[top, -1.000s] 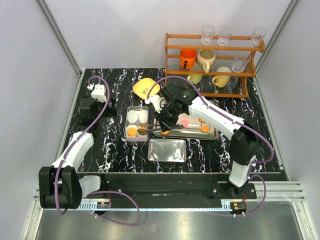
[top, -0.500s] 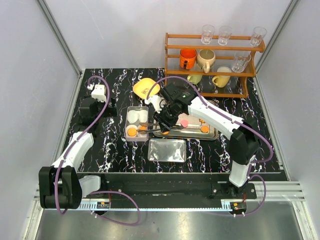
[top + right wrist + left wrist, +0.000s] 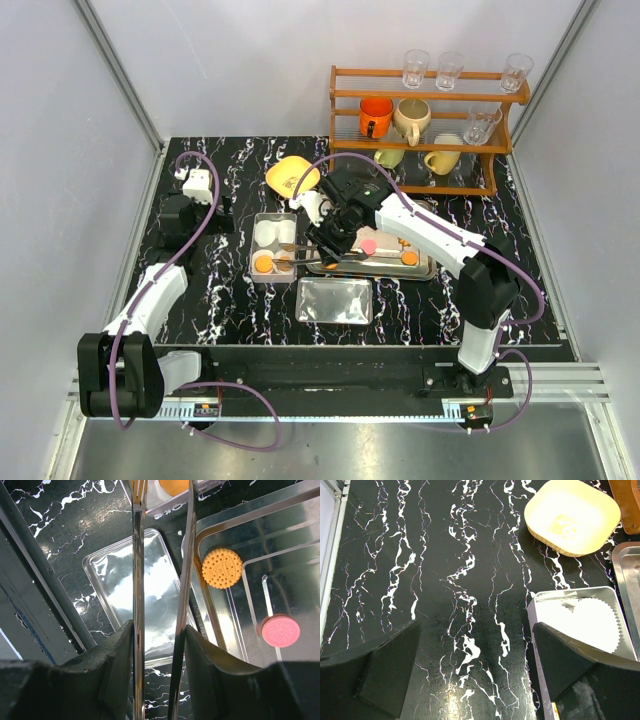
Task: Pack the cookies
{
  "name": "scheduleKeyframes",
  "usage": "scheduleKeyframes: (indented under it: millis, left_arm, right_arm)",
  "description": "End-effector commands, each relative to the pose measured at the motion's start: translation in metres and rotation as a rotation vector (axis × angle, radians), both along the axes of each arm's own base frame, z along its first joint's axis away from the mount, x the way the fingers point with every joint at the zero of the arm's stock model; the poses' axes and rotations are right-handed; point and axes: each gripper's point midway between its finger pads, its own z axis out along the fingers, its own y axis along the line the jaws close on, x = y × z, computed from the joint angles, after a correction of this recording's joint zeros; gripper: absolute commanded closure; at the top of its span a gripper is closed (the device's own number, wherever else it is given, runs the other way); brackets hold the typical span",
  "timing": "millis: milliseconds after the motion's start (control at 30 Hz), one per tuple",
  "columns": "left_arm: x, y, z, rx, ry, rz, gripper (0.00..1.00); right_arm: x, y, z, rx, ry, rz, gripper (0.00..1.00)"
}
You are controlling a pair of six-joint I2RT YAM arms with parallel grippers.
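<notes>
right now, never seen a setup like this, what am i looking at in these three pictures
Two robot arms are bolted to a table's near edge. One picture looks down from above; the other two come from cameras on each wrist. The left hand hangs open and empty near a yellow bowl. The right hand grips metal tongs, tips over a tin holding paper cups. Beside it, a metal tray holds an orange cookie and a pink cookie; a lid lies nearer the arms.

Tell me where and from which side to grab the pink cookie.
Pinch the pink cookie across opposite points of its round edge, coming down from above: it lies flat, face up, on the metal tray, likely leaving only its rim to grip.
</notes>
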Motion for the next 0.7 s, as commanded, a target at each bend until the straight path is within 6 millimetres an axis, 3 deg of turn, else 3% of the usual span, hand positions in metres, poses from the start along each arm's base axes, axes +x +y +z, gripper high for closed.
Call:
scheduleKeyframes:
  millis: [0,400,667]
  left_arm:
    - [0.004,0.002,0.020,0.005,-0.078,0.003,0.01]
    - [0.004,0.002,0.022,0.002,-0.081,0.004,0.01]
    - [0.004,0.002,0.022,0.001,-0.077,0.005,0.01]
  right_arm:
    - [0.006,0.010,0.016,0.040,-0.047,0.001,0.53]
    - [0.008,0.010,0.062,0.114,-0.139,-0.007,0.55]
    - [0.011,0.000,0.081,0.133,-0.206,-0.052,0.55]
